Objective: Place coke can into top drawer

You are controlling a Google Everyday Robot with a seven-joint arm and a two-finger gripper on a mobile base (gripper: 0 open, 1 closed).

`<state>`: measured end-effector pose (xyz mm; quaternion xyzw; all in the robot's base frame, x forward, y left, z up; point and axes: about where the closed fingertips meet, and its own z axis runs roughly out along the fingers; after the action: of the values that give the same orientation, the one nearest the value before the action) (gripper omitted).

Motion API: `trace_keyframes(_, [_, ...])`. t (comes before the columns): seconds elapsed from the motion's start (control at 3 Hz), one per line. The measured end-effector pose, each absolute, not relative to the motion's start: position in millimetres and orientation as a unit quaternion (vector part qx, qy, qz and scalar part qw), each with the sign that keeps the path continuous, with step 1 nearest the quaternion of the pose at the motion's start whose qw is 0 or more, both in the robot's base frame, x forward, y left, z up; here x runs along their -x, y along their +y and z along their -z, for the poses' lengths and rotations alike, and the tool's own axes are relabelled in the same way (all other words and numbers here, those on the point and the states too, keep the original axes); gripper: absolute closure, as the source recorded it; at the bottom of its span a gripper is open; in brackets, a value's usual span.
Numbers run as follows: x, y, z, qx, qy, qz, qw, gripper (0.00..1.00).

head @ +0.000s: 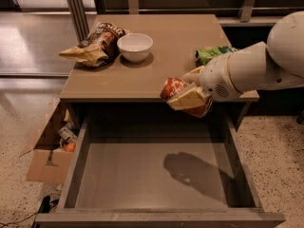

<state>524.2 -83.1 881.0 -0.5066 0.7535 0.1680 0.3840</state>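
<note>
My gripper (187,96) is shut on the coke can (174,87), a red-orange can with white markings, held on its side in the air. It hangs past the front edge of the cabinet top, above the back right part of the top drawer (152,177). The drawer is pulled wide open, and its flat grey-brown bottom holds nothing but the arm's shadow. My white arm reaches in from the right.
On the cabinet top (156,51) stand a white bowl (135,46), a brown-yellow chip bag (94,44) at the left and a green chip bag (211,53) at the right, partly behind my arm. A cardboard box (47,148) with clutter sits on the floor left of the drawer.
</note>
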Motion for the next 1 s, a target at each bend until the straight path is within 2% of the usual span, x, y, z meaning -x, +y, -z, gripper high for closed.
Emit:
trace_keyframes(0.67, [-521,-73,-867,0.506,0.754,-0.183,0.377,1.0])
trace_keyframes(1.0, [-506,-42,-817,0.493,0.756,-0.23,0.365,1.0])
